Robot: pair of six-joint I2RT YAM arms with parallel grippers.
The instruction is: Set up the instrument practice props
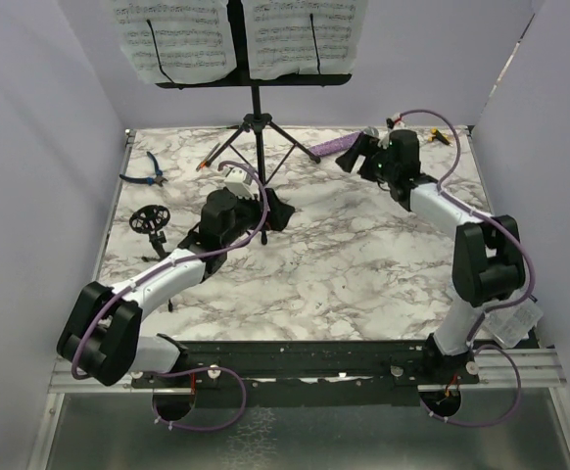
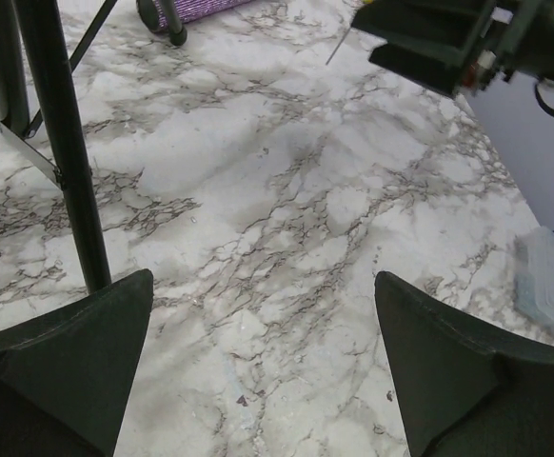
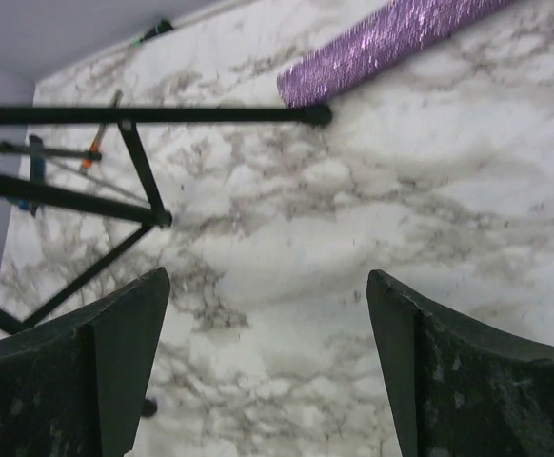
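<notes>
Left gripper (image 2: 263, 281), spread wide and empty, sits by the music stand (image 1: 257, 103) leg. Right gripper (image 3: 267, 276), same deal, is near the purple mic (image 3: 391, 43) by the table (image 1: 363, 284) far edge. Loads of bare marble up front. Sheet music (image 1: 177, 39) print's too small to read.

I see the desk (image 2: 286, 190) w/ smooth marble-print top, slight sheen. mic (image 3: 391, 43): purple glitter, sparkly. music stand (image 2: 68, 162) legs: matt blk metal. sheet-music pages (image 1: 177, 39): white paper. right hand (image 3: 267, 286): matt blk plastic, scuffed.
</notes>
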